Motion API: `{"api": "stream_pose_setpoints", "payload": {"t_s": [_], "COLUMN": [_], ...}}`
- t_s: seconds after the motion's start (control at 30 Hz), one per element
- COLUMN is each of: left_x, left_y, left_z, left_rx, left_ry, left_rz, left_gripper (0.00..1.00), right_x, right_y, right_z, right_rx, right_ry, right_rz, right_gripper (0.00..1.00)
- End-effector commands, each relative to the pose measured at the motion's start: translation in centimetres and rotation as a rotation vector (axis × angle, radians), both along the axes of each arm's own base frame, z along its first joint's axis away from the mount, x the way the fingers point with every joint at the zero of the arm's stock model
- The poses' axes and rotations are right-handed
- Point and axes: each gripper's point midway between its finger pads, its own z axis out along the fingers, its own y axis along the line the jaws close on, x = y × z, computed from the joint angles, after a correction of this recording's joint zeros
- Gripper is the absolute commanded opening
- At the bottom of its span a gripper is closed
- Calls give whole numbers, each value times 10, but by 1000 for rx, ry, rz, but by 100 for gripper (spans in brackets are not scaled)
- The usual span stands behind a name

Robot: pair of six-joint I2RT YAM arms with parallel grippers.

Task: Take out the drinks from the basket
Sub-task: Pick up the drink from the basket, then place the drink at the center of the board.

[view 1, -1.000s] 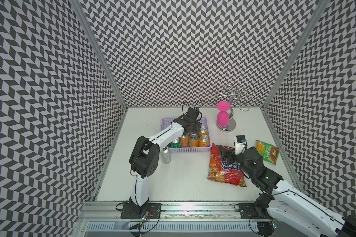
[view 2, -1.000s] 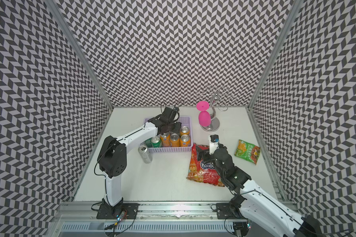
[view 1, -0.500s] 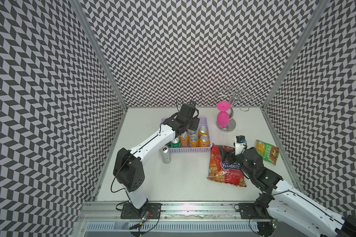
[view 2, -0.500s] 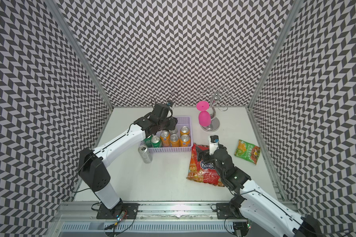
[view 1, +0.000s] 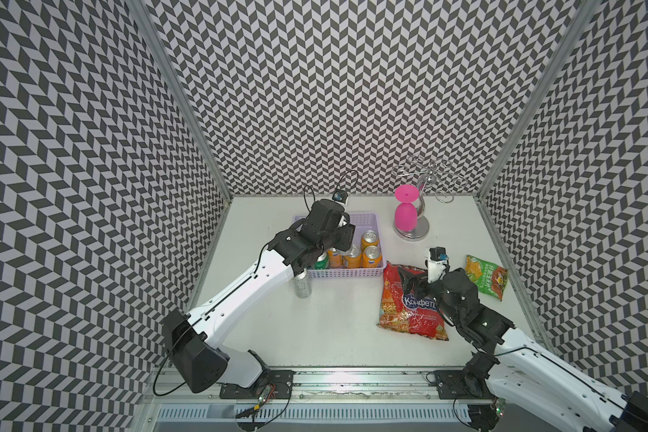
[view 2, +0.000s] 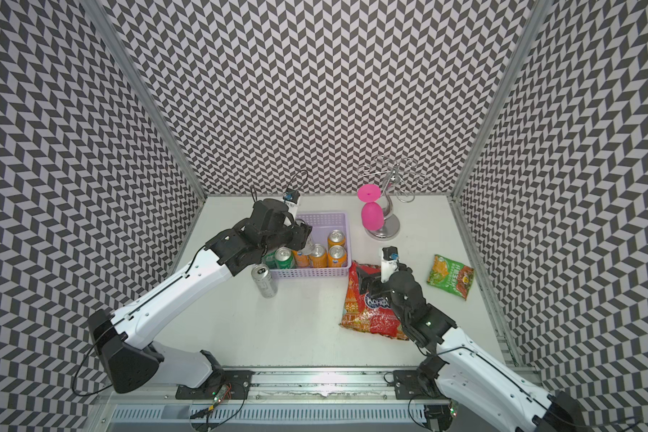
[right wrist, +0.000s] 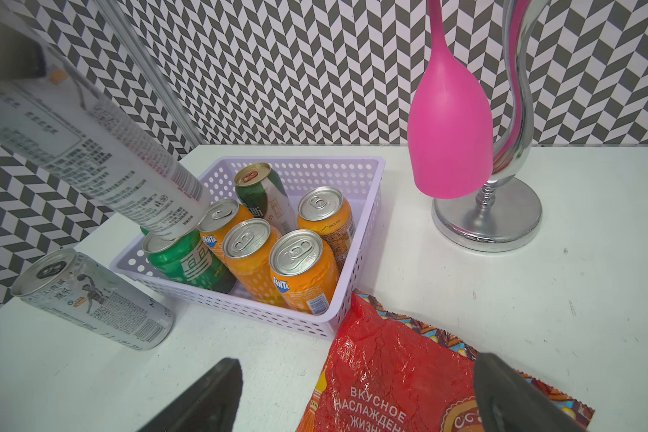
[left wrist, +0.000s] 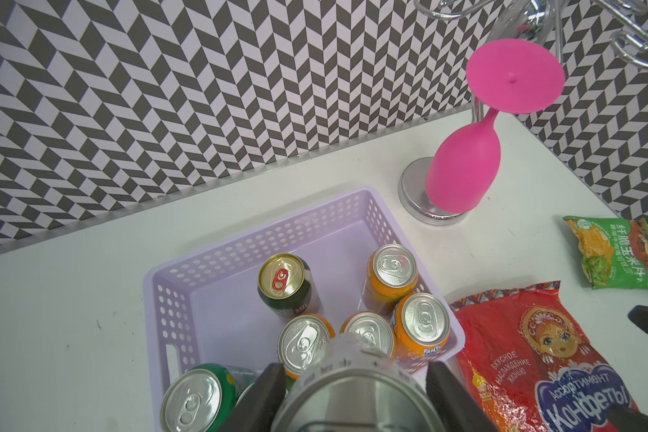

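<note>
My left gripper is shut on a slim silver can, held tilted above the front left of the lilac basket, as the right wrist view shows. In the basket stand several orange cans, green cans and a dark green can with a gold top. Another silver can stands on the table just outside the basket's front left corner. My right gripper is open, well above the red snack bag, right of the basket.
A chrome stand with a pink glass hanging upside down is behind and right of the basket. A green snack bag lies near the right wall. Patterned walls close in three sides.
My left arm has drawn back, and its gripper has drawn the silver can up and toward the basket's front left. The right arm has stayed put.
</note>
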Motion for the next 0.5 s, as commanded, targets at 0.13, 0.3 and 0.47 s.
{"api": "stream_pose_setpoints", "payload": {"t_s": [0.13, 0.3, 0.47], "left_x": [-28, -41, -45], "left_y": [29, 44, 48], "left_z": [10, -7, -21], "left_rx": [-44, -23, -9], "left_ry": [-23, 12, 35], "left_rz": [60, 89, 95], "left_gripper": [44, 44, 45], "right_x": [5, 6, 6], "right_y": [2, 4, 4], "right_z": [7, 6, 6], "right_rx": [30, 33, 31], "right_ry": [-29, -27, -24], "right_rz": [-9, -5, -5], "right_gripper": [100, 100, 100]}}
